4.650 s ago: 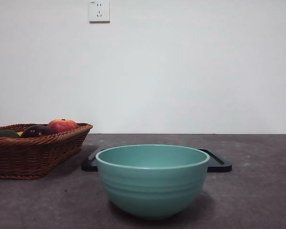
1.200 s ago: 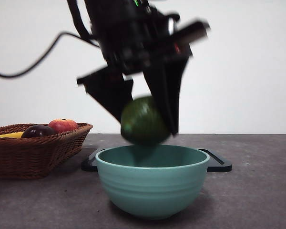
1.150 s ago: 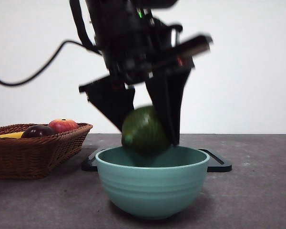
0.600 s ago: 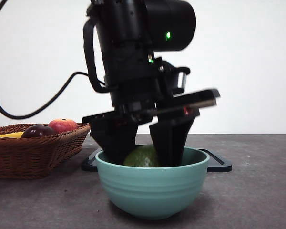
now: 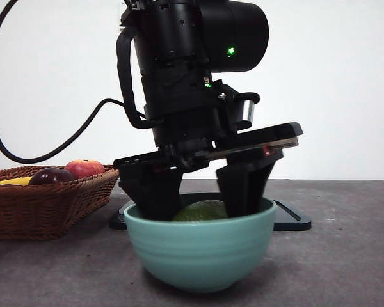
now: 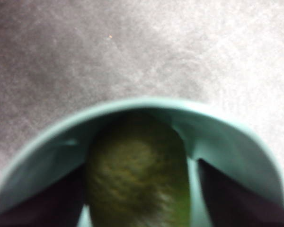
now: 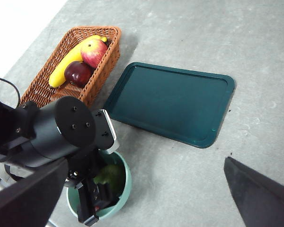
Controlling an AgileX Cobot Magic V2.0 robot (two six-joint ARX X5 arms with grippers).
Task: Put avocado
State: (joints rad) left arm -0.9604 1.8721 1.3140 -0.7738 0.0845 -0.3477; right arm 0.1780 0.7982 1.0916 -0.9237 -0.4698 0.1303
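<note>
The olive-green avocado [image 5: 201, 211] lies inside the teal bowl [image 5: 198, 256] at the table's front middle. My left gripper [image 5: 200, 203] reaches down into the bowl, its jaws spread to either side of the avocado. In the left wrist view the avocado [image 6: 137, 175] sits between the two dark jaws, with bowl wall [image 6: 227, 137] showing beside it on one side. My right gripper [image 7: 146, 161] is open and empty, high above the table, looking down on the bowl [image 7: 125, 187] and the avocado [image 7: 111, 174].
A wicker basket [image 5: 45, 204] at the left holds a red apple [image 5: 83, 167], a dark purple fruit [image 5: 50, 176] and a banana [image 5: 13, 181]. A dark green tray [image 5: 291, 217] lies flat behind the bowl; it also shows in the right wrist view [image 7: 170, 101].
The left gripper came down with the avocado from above the bowl into it. Its jaws have since spread apart, and the avocado now rests low in the bowl.
</note>
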